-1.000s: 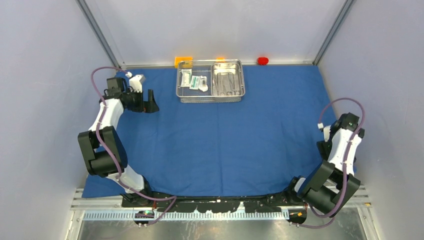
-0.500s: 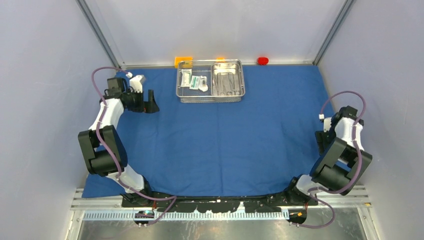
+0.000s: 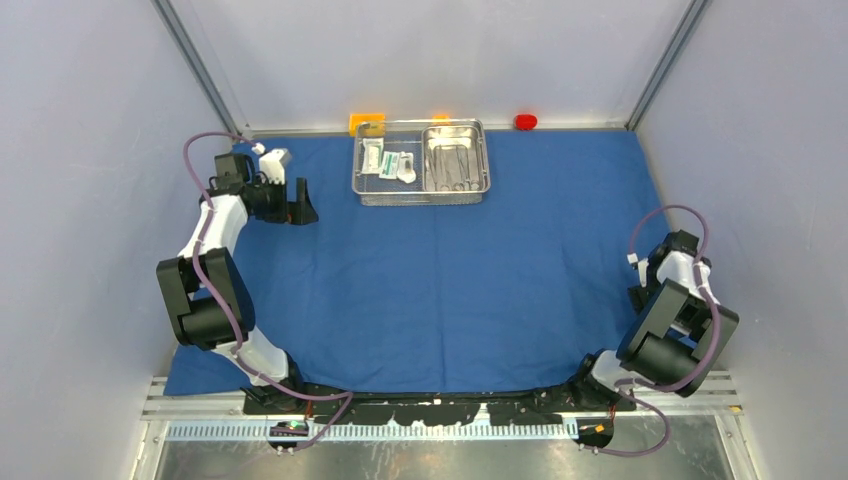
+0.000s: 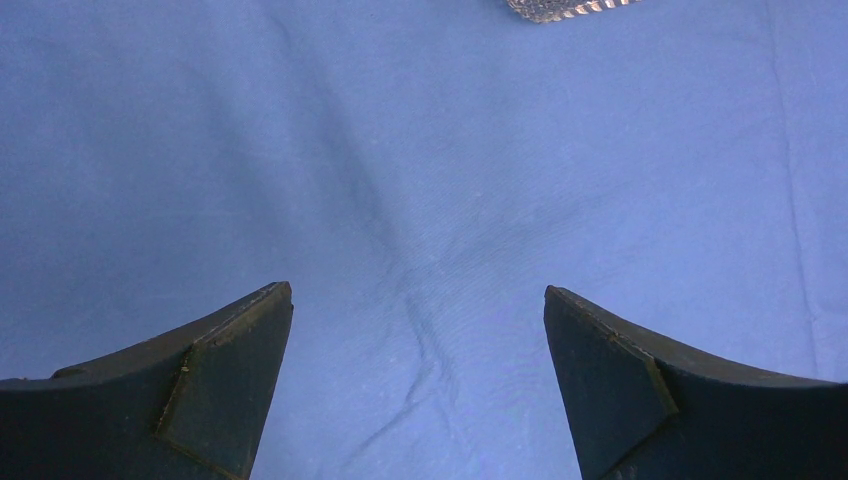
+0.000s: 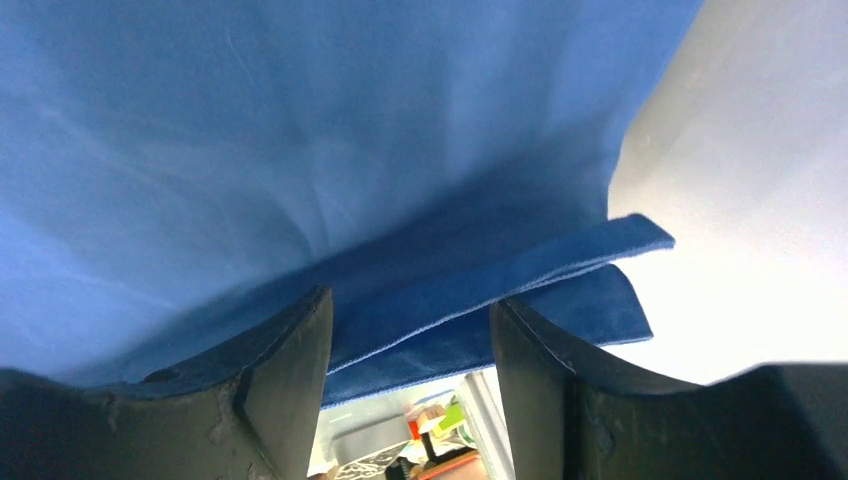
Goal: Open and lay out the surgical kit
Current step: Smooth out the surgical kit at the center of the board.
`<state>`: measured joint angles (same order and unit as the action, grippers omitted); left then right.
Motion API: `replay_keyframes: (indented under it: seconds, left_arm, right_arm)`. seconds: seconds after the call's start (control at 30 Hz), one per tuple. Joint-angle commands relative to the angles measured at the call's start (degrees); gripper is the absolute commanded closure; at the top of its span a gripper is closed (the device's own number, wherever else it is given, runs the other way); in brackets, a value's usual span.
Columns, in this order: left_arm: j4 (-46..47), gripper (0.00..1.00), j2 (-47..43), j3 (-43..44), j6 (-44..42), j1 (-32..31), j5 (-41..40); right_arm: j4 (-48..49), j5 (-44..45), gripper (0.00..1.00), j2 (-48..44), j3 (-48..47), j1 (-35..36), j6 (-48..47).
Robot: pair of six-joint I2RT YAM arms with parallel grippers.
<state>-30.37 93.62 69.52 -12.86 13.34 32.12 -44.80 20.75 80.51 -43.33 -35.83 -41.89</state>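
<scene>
Right gripper (image 5: 410, 300): jaws stand apart, roughly half spread, and I see nothing pinched between them. Across the gap runs the doubled edge (image 5: 560, 262) of the blue cloth wrap (image 3: 450, 290), two layers turned over at its right border, with a pale surface beyond.

Left gripper (image 4: 418, 300): jaws fully apart, empty, hovering over flat cloth near the far-left corner.

Wire-mesh basket (image 3: 420, 197) sits at the far middle of the wrap. It carries the white packets (image 3: 390, 160) and the steel tray (image 3: 478, 160) with its instruments (image 3: 452, 170).

Judgement: the step in hand is flattening that turned-over border. I would take the top layer only, close fully before pulling, draw outward and low, and stop if the basket shifts.
</scene>
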Motion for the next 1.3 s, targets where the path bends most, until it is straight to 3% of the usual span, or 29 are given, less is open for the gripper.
replay_keyframes:
  seconds: [0.0,0.7,1.07,1.27]
  left_arm:
    - [0.4,0.0,0.1,1.7,-1.1,-0.2,0.1]
    - [-0.2,0.0,1.3,2.4,-3.0,-0.2,0.0]
    - [-0.6,0.0,2.2,3.7,-3.2,-0.2,-0.6]
    - [-0.8,0.0,2.1,3.9,-3.3,-0.2,-3.4]
  right_arm:
    - [0.5,5.7,0.37,-4.8,1.6,0.0,-3.2]
    - [-5.6,13.1,0.37,-17.7,12.5,-2.5,-8.2]
    - [-7.5,13.8,0.29,-18.2,10.9,-2.9,-9.3]
    - [-9.1,5.3,0.3,-15.3,2.9,-2.9,-5.3]
